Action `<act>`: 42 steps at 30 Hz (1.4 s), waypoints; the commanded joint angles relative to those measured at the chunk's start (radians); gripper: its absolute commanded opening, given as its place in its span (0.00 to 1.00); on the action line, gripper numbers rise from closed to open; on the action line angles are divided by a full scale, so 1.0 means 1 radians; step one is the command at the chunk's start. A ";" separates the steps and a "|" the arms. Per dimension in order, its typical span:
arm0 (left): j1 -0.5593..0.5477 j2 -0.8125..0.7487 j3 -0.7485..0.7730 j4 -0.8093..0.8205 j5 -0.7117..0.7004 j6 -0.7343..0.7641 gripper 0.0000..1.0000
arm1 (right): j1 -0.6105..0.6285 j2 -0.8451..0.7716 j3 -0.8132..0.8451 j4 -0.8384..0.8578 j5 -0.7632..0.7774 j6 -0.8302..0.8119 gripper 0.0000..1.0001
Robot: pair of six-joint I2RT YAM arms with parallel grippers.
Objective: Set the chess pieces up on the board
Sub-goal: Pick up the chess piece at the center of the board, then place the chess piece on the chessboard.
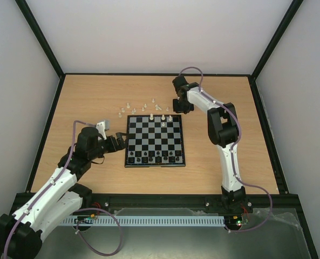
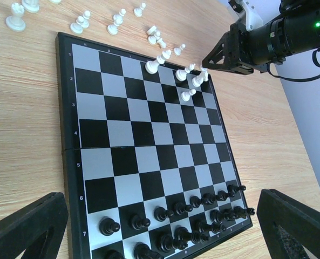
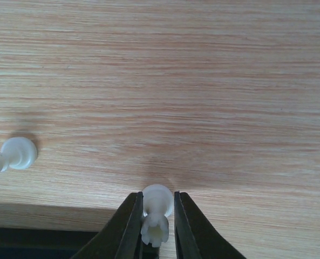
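Pinched between the fingers of the right hand (image 3: 157,195), at the bottom of the right wrist view, is a white piece (image 3: 156,218). Both fingers press its sides, so the hand is nearly closed and has hold of it. Its round base points away from the wrist and its notched top back toward it, so its long axis runs along the fingers, not across them. Whether it rests on the table (image 3: 203,81) or hangs just clear, I cannot tell.

A dark strip at the lower left of that view looks to be the border of the board (image 1: 154,141). That puts the board behind the hand, back toward the arm bases. The coming move, I judge, turns on carrying the piece that way to a free far-row square and standing it upright.

From above, this hand sits just beyond the board's far right corner, near a few placed white pieces (image 1: 163,117). Loose white pieces (image 1: 135,109) lie scattered on the table past the far edge, and black pieces (image 1: 157,156) line the near rows. The left hand (image 1: 120,143), fingers spread wide and empty, hovers at the board's near left side, well apart from the whites, so the right arm is nearer. A second white piece (image 3: 11,155) is cut off at the wrist view's left edge.
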 commanded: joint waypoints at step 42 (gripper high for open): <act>0.005 -0.036 0.001 -0.015 -0.002 0.001 0.99 | 0.105 -0.144 -0.161 -0.028 0.038 -0.006 0.13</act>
